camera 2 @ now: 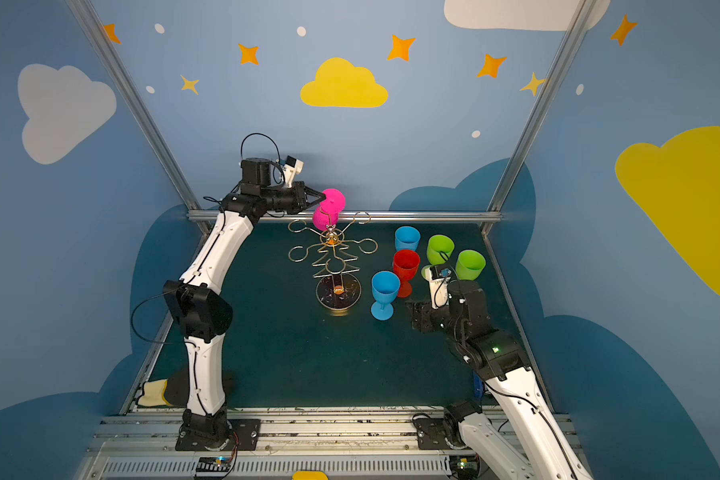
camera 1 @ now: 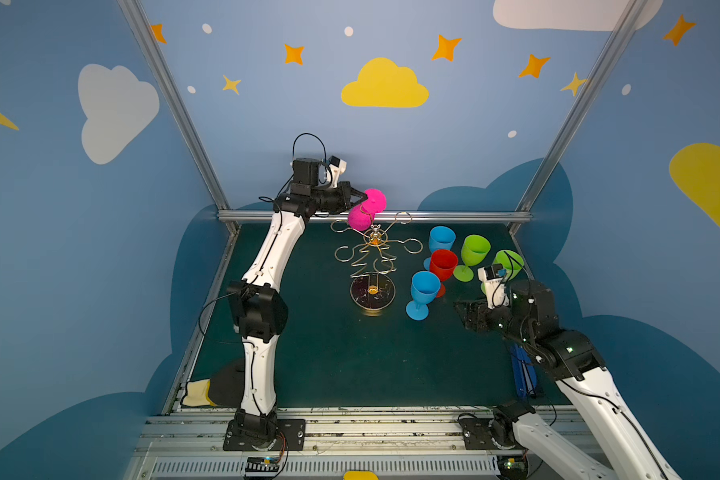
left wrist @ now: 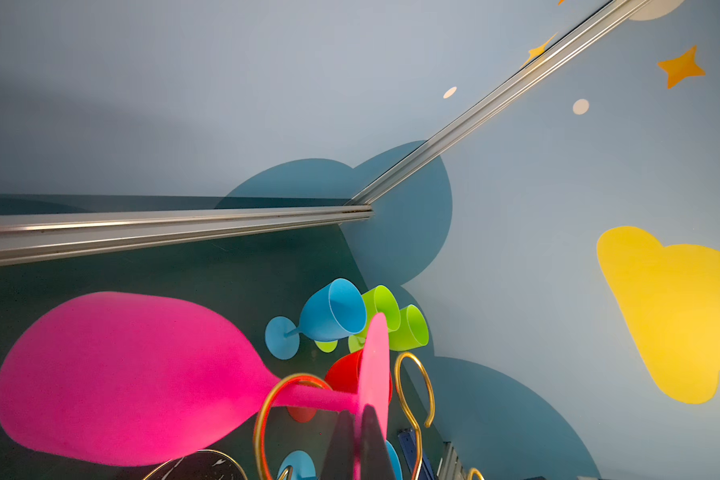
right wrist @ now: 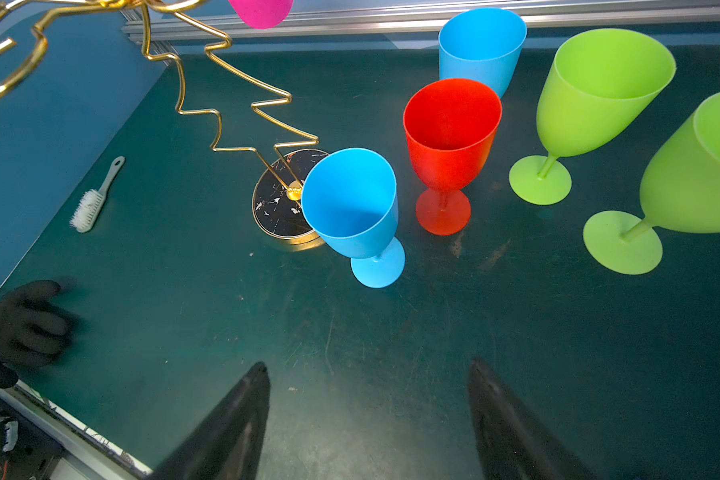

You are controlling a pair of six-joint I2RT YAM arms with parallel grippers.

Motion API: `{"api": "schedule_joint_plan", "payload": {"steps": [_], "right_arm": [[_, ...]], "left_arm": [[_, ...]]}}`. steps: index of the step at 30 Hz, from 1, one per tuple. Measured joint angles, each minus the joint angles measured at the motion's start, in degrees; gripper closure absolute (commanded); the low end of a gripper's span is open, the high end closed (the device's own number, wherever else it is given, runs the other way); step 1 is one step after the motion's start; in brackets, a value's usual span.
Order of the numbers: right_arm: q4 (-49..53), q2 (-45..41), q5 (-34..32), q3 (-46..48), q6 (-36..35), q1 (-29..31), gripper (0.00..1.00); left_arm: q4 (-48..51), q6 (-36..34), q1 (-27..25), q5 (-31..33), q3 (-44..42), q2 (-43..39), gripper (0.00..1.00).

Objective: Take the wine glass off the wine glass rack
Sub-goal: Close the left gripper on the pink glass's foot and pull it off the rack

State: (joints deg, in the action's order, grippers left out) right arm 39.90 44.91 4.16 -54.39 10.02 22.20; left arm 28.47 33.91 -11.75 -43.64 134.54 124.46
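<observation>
left gripper [camera 1: 361, 202] is up at the rack top, jaws clamped right down on the foot rim of the pink wine glass [camera 1: 360, 219]; wrist view shows the fingertips [left wrist: 373, 449] pinching the foot disc edge-on

glass hangs upside down, bowl below the jaws, stem threaded through a gold loop of the wine glass rack [camera 1: 373, 266], so not off the rack yet

rack's zigzag stem and dark disc base are straight below the left jaws, on the green mat [camera 1: 329, 353]

right gripper [right wrist: 366, 370]: jaws spread wide, nothing between them, hovering over the mat

ahead of its tips, all upright: nearer blue glass [right wrist: 352, 203] closest, just beside the rack base, then red glass [right wrist: 452, 133], far blue glass [right wrist: 481, 50], two green glasses [right wrist: 599, 91] off to one side
</observation>
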Motion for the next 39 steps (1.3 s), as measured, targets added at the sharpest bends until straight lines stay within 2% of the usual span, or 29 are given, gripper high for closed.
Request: {"api": "schedule_joint_plan", "payload": {"steps": [8,20,33,39], "right_arm": [[-0.02,0.26,0.61,0.00,0.07,0.00,0.26],[-1.01,-0.31,1.97,0.00,0.07,-0.07,0.26],[-1.09,-1.44,1.97,0.00,0.07,-0.11,0.26],[-1.09,-1.84,1.92,0.15,0.07,-0.11,0.26]], "left_arm": [[-2.29,1.70,0.02,-2.21,-2.10,-0.79,0.97],[-5.60,2.38,-0.04,-3.56,-9.57,-4.13,0.97],[-8.00,3.87,-1.09,-3.74,-10.12,-4.42,0.97],[-7.98,4.81,-1.46,-3.74,-7.43,-3.58,0.97]]}}
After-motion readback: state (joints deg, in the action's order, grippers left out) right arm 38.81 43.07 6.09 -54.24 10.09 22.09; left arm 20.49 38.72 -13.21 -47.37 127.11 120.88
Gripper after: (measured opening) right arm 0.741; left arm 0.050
